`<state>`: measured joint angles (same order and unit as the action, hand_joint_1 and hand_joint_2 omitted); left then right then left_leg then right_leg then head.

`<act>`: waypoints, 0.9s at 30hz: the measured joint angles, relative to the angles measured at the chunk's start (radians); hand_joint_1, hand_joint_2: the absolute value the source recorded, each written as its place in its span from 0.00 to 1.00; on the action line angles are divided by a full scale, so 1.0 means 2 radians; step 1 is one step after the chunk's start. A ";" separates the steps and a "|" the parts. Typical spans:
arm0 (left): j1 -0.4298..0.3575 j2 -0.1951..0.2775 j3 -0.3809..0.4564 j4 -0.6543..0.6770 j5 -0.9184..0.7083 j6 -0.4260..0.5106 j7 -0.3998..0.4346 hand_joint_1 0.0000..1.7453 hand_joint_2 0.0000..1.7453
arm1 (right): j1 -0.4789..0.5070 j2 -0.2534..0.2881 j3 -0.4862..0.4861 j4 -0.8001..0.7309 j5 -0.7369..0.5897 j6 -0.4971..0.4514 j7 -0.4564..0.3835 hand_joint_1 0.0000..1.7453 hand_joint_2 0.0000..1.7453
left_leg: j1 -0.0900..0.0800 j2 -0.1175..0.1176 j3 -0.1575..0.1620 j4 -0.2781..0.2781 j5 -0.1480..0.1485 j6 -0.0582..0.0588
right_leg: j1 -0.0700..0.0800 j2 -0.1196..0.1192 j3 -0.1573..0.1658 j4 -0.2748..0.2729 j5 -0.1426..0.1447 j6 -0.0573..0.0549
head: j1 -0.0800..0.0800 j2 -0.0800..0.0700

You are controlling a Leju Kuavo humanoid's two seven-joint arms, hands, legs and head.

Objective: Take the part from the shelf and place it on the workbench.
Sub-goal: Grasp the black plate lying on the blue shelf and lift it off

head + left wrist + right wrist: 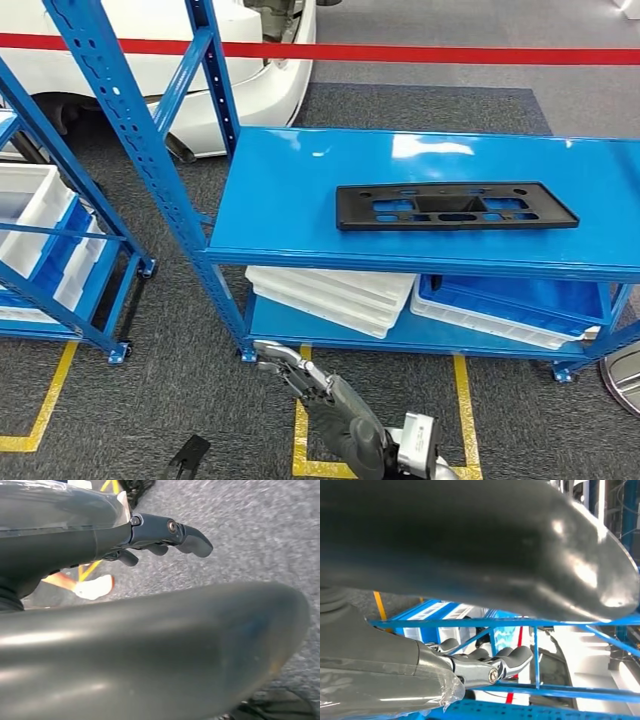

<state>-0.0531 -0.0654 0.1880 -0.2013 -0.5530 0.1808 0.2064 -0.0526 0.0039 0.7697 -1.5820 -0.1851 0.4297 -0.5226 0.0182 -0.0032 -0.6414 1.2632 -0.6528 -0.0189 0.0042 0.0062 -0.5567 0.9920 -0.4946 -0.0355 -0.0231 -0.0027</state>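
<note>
A flat black plastic plate with cut-outs lies on the top deck of the glossy blue metal shelf — not yet picked up — while both hands, right hand and left hand, hang loosely spread and hold nothing.

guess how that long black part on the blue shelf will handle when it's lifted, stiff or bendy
The black part looks like thin moulded plastic full of cutouts, so probably light and fairly stiff, though its length may let it flex if lifted by one end. Lying flat on the glossy blue shelf, it would likely slide rather than roll or tip.
</note>
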 joint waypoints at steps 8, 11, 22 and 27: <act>0.002 0.001 0.001 0.003 0.000 0.000 0.000 0.00 0.00 | 0.000 0.000 0.002 0.003 -0.001 0.002 0.000 0.00 0.00 | -0.004 0.000 0.019 -0.116 0.081 0.011 | -0.002 0.002 0.019 0.002 -0.022 0.017 | 0.001 0.000; 0.002 0.001 0.002 0.003 0.000 0.000 0.000 0.00 0.00 | -0.002 0.000 0.003 0.003 -0.002 0.004 0.000 0.00 0.00 | 0.000 0.000 0.028 -0.121 0.079 0.020 | -0.003 0.000 0.012 0.022 -0.032 0.026 | 0.002 0.000; 0.001 0.001 0.003 0.004 0.000 0.000 0.000 0.00 0.00 | -0.005 -0.002 0.005 0.006 -0.003 0.006 0.000 0.00 0.00 | 0.002 -0.002 0.072 -0.125 0.044 0.014 | 0.002 -0.001 -0.048 0.027 0.022 0.019 | 0.003 0.000; -0.001 0.001 0.003 0.004 -0.004 0.001 0.000 0.00 0.00 | -0.006 -0.002 0.006 0.007 -0.005 0.009 -0.001 0.00 0.00 | 0.000 -0.001 0.064 -0.094 0.034 0.004 | -0.002 -0.001 -0.027 0.008 0.015 0.006 | 0.002 0.000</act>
<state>-0.0553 -0.0637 0.1938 -0.1938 -0.5611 0.1824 0.2058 -0.0643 -0.0010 0.7824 -1.5689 -0.1947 0.4474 -0.5255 0.0192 -0.0044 -0.5131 1.0746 -0.5848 -0.0106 0.0008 0.0044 -0.6110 1.0086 -0.4637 -0.0241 -0.0197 -0.0027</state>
